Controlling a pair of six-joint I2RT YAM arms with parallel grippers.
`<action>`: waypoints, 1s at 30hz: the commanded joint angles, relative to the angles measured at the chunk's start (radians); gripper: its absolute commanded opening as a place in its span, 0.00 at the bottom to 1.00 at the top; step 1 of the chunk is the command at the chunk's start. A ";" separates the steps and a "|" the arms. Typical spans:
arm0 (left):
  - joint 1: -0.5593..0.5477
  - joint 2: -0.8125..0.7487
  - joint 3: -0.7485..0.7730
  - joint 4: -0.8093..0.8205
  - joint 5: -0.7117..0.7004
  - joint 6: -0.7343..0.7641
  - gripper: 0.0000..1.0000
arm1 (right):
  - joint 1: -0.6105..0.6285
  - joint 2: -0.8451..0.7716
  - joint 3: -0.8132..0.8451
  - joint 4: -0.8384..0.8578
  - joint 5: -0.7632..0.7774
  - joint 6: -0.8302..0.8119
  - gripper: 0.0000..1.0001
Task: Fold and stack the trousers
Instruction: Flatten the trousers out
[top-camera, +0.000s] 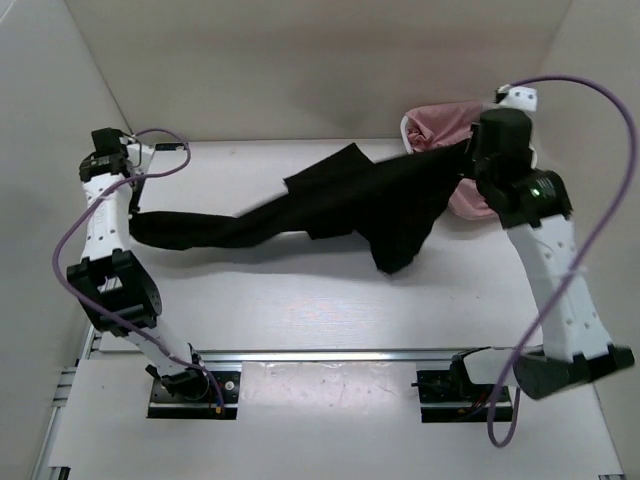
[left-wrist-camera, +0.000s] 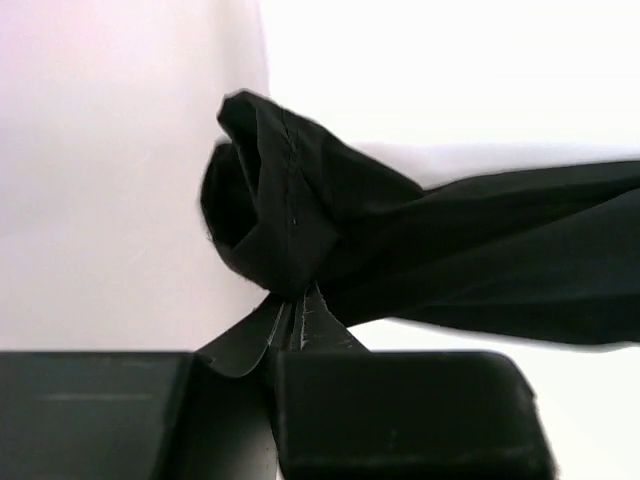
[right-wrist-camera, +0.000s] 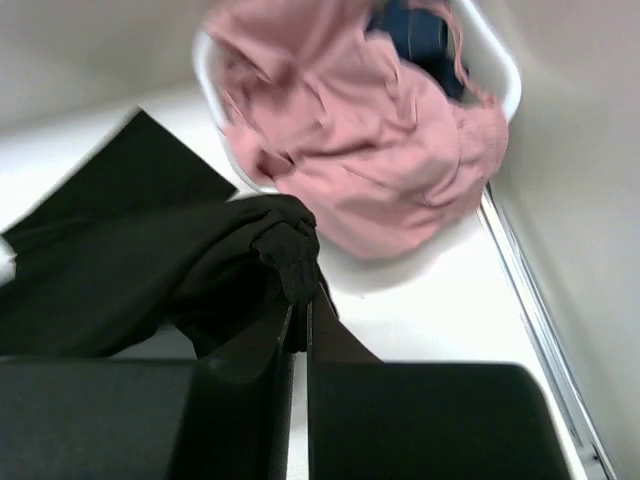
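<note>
Left gripper (left-wrist-camera: 297, 320) and right gripper (right-wrist-camera: 300, 315) each clench an end of the trousers (top-camera: 330, 205), basket (right-wrist-camera: 503, 75) mostly buried under a pink garment (right-wrist-camera: 370, 150), white table (top-camera: 300, 295), plain pale walls (top-camera: 300, 70) around.

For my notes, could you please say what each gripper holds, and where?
Both hold the black trousers: left gripper pinches one bunched end, right gripper the opposite bunched end.
</note>
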 joint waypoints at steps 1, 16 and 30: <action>0.014 -0.053 -0.035 -0.045 -0.090 0.105 0.14 | 0.007 -0.097 0.019 -0.011 -0.054 -0.032 0.00; 0.108 -0.022 -0.123 -0.065 -0.109 0.191 0.14 | 0.007 -0.364 -0.391 -0.087 -0.019 0.066 0.00; 0.075 0.288 0.184 -0.118 0.097 -0.076 0.79 | -0.016 -0.335 -0.515 -0.129 0.033 0.048 0.00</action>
